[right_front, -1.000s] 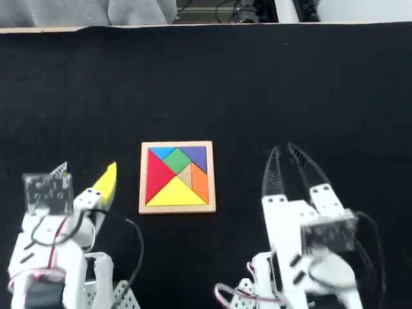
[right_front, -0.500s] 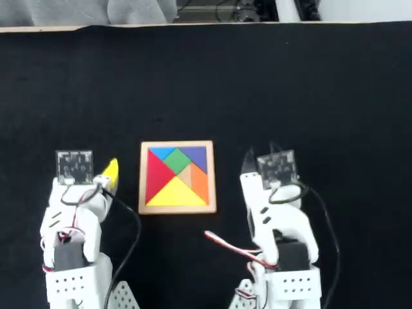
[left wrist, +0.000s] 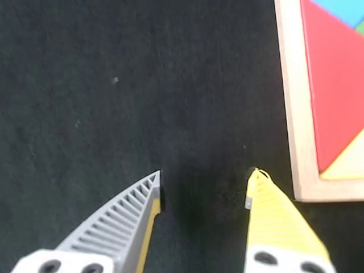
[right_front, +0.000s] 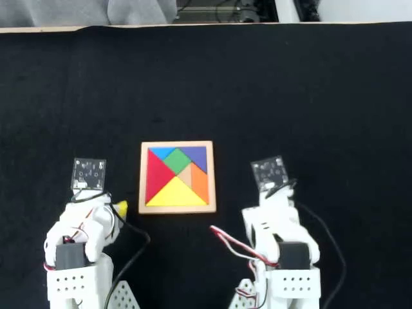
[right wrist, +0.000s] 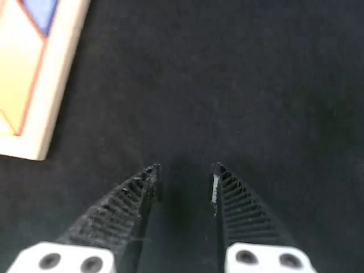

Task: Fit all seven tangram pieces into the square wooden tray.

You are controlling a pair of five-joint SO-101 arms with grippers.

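I see square wooden tray (right_front: pixel 177 209) flat on black table (right_front: pixel 290 96), midway between side edges, nearer front edge than back. Seven tangram pieces (right_front: pixel 177 174) lie inside tray, filling it: red triangle (right_front: pixel 156 177) at left, yellow triangle (right_front: pixel 176 195) at front, green piece (right_front: pixel 177 161) toward back, orange piece (right_front: pixel 200 183) at right. Left pincer (left wrist: pixel 205 173) spread, empty, over table just beside tray's front left corner. Right pincer (right wrist: pixel 185 168) spread, empty, over table near tray's front right corner, apart from it.
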